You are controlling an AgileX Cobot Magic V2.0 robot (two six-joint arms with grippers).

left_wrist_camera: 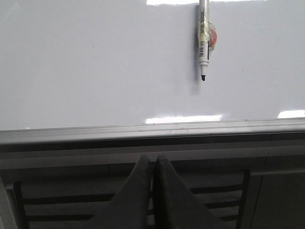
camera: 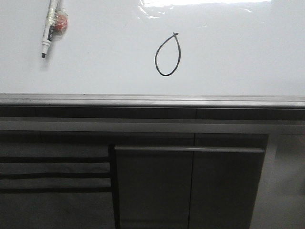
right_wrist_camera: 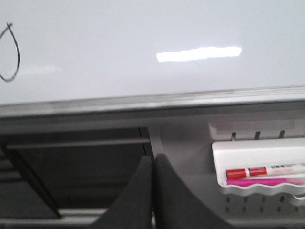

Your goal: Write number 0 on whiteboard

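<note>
Black ink forms the thin teardrop-shaped number 0 (camera: 167,55), sitting near the centre of the glossy white whiteboard (camera: 95,67). A black-tipped white marker pen (camera: 49,29) lies on the board at ten o'clock from it, well apart. The left hand (left_wrist_camera: 153,164) and right hand (right_wrist_camera: 152,164) hang below the grey rail, fingers pressed together, gripping nothing. Any sweep across the board could smear wet ink. The marker's upper end is cut off; glare washes out the top edge.

The number 0 (camera: 167,55) sat near the middle of the whiteboard (camera: 238,52), the marker pen (camera: 50,26) far to its left. A tray (right_wrist_camera: 257,167) lay right, below the rail (camera: 152,100).
</note>
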